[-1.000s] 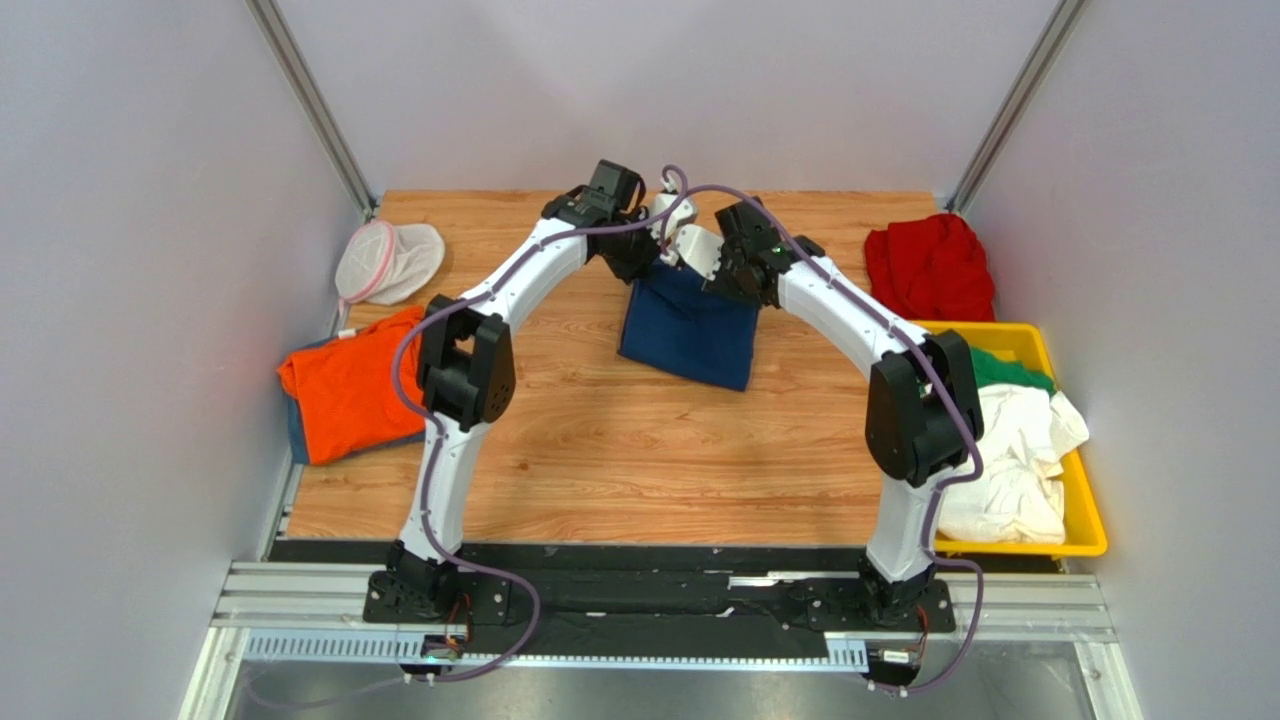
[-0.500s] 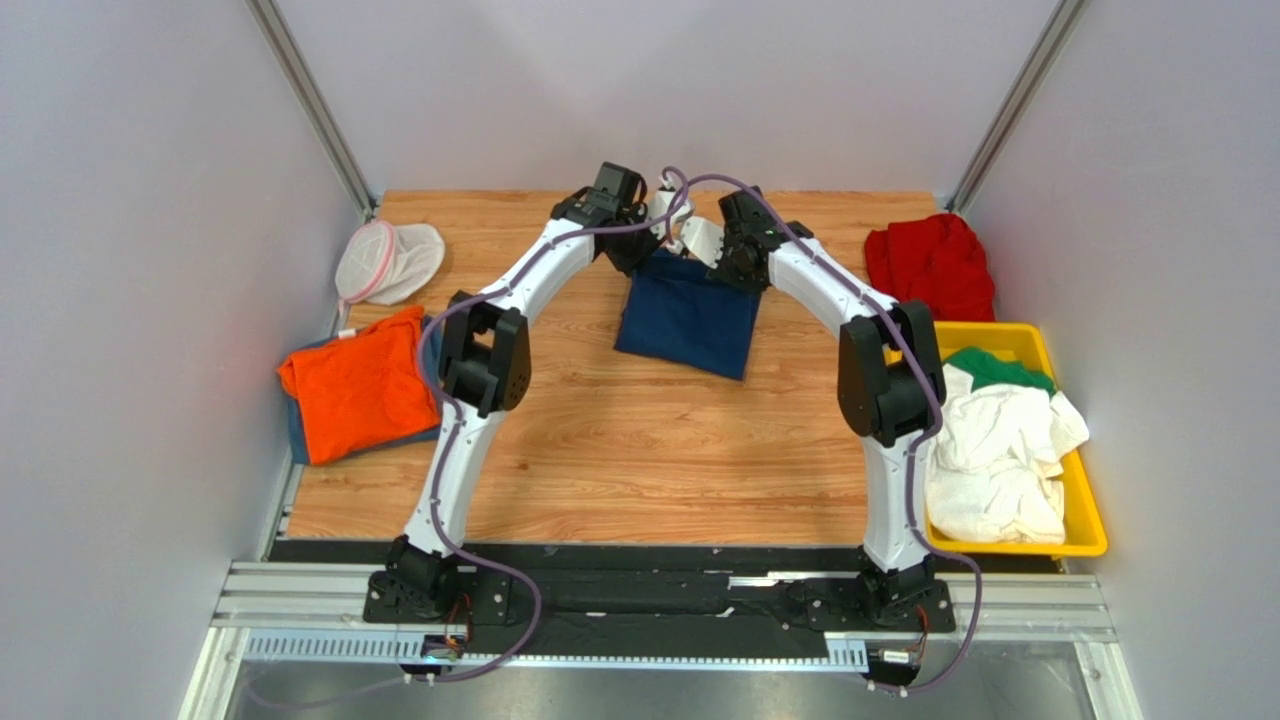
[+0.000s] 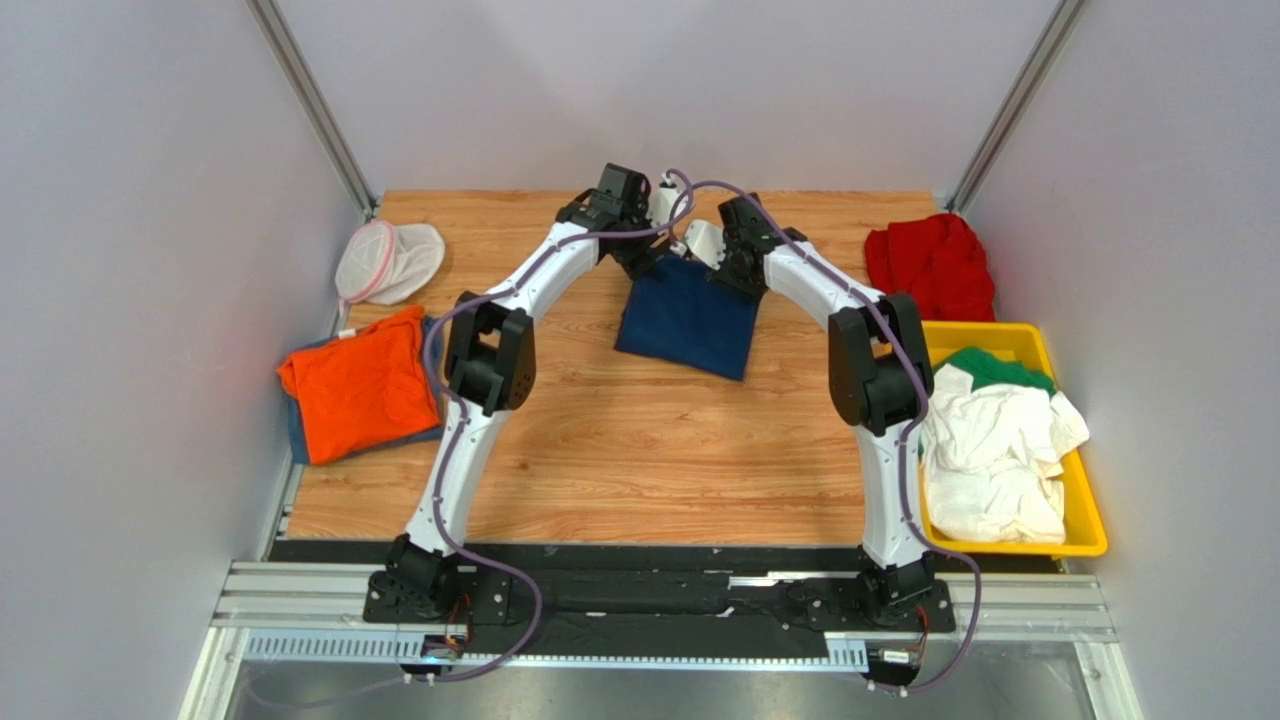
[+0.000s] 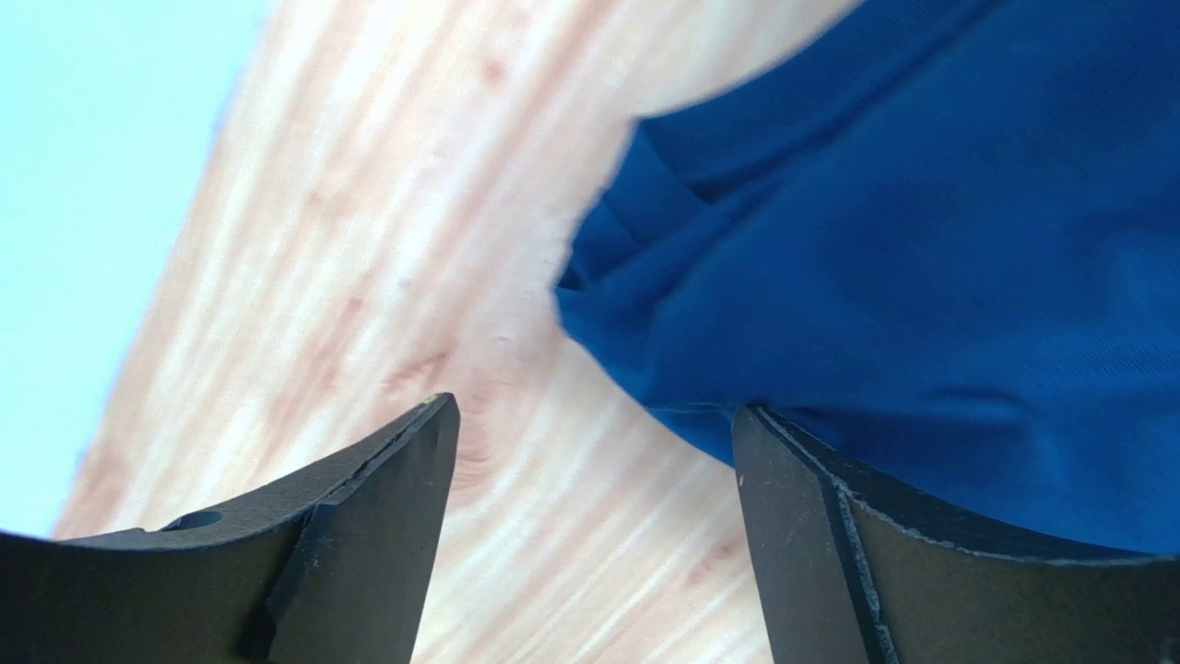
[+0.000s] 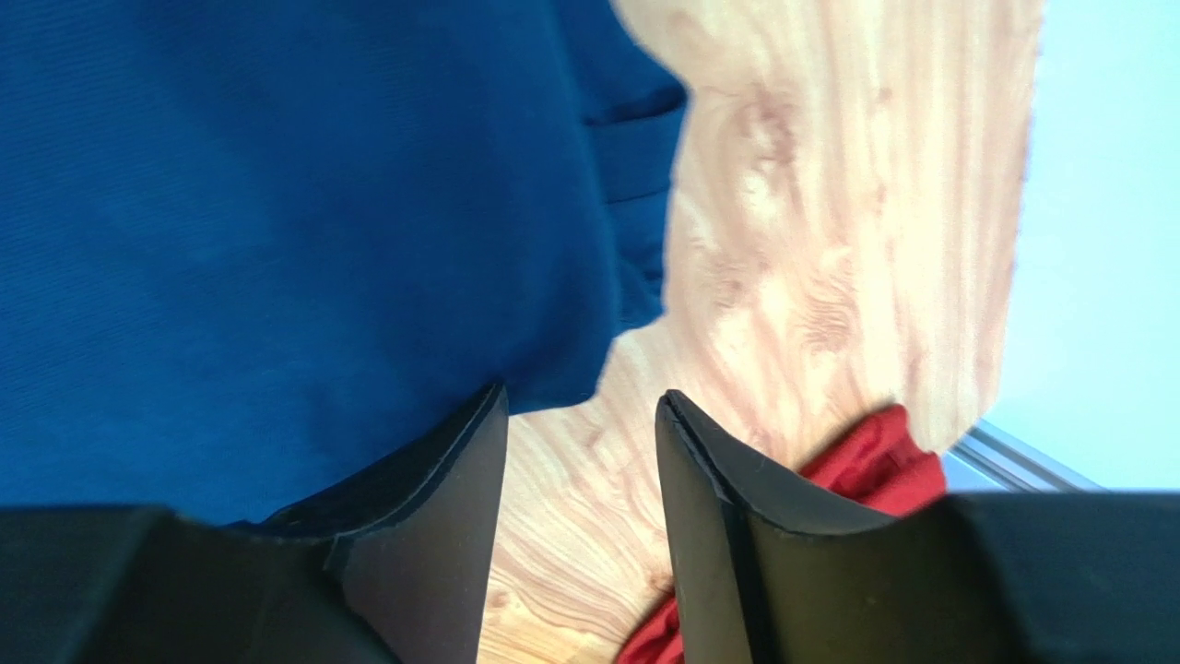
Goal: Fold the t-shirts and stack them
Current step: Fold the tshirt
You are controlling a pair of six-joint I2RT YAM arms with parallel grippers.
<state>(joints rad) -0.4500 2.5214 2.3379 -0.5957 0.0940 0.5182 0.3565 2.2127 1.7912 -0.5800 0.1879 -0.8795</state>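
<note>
A navy t-shirt [image 3: 684,318] lies folded on the wooden table [image 3: 631,450], just in front of both grippers. My left gripper [image 3: 640,252] hangs open over the shirt's far left corner. In the left wrist view the left gripper [image 4: 593,410] has only bare wood between its fingers, and the navy t-shirt [image 4: 942,235] lies beside the right finger. My right gripper [image 3: 733,261] is open at the far right corner. The right wrist view shows the right gripper [image 5: 583,401] over bare wood, with the navy t-shirt [image 5: 277,235] beside its left finger.
An orange t-shirt [image 3: 358,387] lies folded at the left edge, and a white mesh pouch [image 3: 385,258] sits behind it. A red t-shirt [image 3: 932,264] is bunched at the back right. White [image 3: 999,458] and green [image 3: 992,366] shirts fill a yellow bin [image 3: 1088,518].
Both grippers were shut on the navy shirt's far edge and have now opened and let it go. The arms stretched a little farther back and the shirt settled flat.
</note>
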